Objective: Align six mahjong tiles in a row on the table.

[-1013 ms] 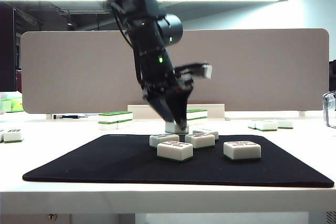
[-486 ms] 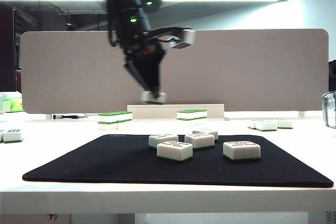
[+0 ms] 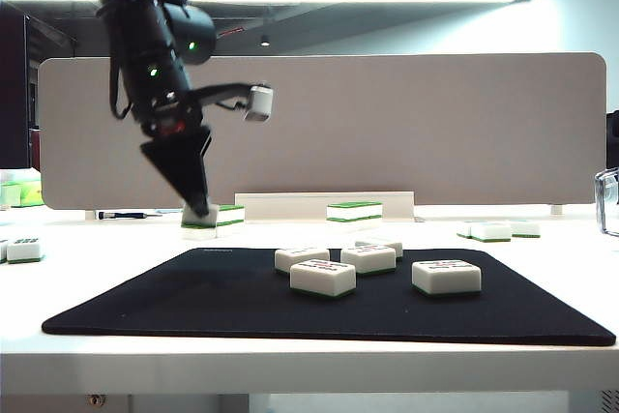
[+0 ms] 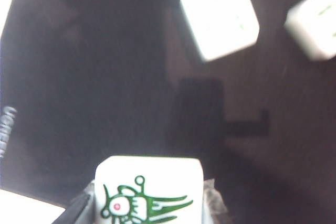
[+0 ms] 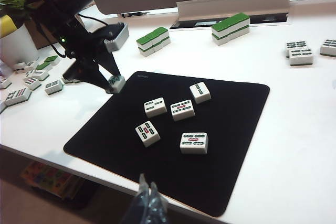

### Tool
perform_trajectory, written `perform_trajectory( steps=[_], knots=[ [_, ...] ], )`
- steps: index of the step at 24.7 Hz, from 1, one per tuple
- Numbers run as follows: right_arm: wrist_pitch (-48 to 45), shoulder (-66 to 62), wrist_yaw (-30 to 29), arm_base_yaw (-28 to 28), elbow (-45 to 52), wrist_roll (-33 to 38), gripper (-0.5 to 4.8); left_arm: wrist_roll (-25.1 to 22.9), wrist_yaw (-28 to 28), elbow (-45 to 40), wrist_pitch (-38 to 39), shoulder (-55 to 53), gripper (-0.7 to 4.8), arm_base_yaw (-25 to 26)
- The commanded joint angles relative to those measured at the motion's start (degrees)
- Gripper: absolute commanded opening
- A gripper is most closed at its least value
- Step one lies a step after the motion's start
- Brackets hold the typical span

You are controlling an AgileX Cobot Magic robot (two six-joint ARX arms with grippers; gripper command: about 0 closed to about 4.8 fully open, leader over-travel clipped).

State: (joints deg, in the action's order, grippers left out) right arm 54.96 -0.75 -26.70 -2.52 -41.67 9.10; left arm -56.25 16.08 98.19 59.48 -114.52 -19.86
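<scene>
While over mat (image 3: pixel 145 311), left claw (image 3: pixel 198 202), tile (image 4: pixel 148 192)

A mahjong tile (image 4: pixel 148 192) is held between the jaws of the left gripper (image 3: pixel 198 208), above the left part of the black mat (image 3: pixel 174 297) on the table (image 3: pixel 309 360). To the right of that gripper and lower, five mahjong tiles (image 3: pixel 322 278) are spread on the mat, well apart from it, while double-stacked tiles (image 3: pixel 227 217) are seen just behind it. The right gripper (image 5: pixel 148 203) is seen only at its fingertips, held above the mat's near edge, well apart from the five tiles.
</scene>
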Motion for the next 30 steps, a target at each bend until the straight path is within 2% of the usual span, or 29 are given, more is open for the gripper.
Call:
perform_trajectory(
  steps=[1, 7, 10, 17, 21, 23, 26, 27, 29, 30],
  knots=[
    [-0.7, 0.8, -0.2, -0.1, -0.1, -0.1, -0.01, -3.6, 0.2, -3.5, -5.7, 0.0, 2.32, 0.4],
    [-0.7, 0.8, -0.2, -0.1, -0.1, -0.1, -0.01, -3.8, -1.0, -4.3, -9.9, -2.1, 2.32, 0.3],
    [-0.7, 0.8, -0.2, -0.1, -0.1, -0.1, -0.01, -7.6, -1.8, -4.3, -11.2, -3.0, 2.32, 0.3],
    [-0.7, 0.8, -0.2, -0.1, -0.1, -0.1, -0.01, -7.8, -1.7, -4.3, -12.9, -4.9, 2.34, 0.3],
    [-0.7, 0.8, -0.2, -0.1, -0.1, -0.1, -0.01, -4.3, -1.7, -4.2, -13.1, -4.9, 2.56, 0.3],
    [-0.7, 0.8, -0.2, -0.1, -0.1, -0.2, -0.01, -4.3, -1.7, -4.2, -13.0, -4.7, 3.24, 0.3],
    [-0.7, 0.8, -0.2, -0.1, -0.1, -0.2, -0.01, -3.0, -1.7, -4.1, -13.2, -3.8, 3.24, 0.2],
    [-0.7, 0.8, -0.2, -0.1, -0.1, -0.2, -0.01, -2.7, -1.7, -4.1, -13.4, -2.9, 3.44, 0.2],
    [-0.7, 0.8, -0.2, -0.1, -0.1, -0.2, -0.01, 1.8, 1.6, -4.1, -15.0, -0.9, 3.46, 0.2],
    [-0.7, 0.8, -0.2, -0.1, -0.1, -0.2, -0.01, 7.5, 5.6, -4.1, -17.2, 0.4, 3.45, 0.2]
  ],
)
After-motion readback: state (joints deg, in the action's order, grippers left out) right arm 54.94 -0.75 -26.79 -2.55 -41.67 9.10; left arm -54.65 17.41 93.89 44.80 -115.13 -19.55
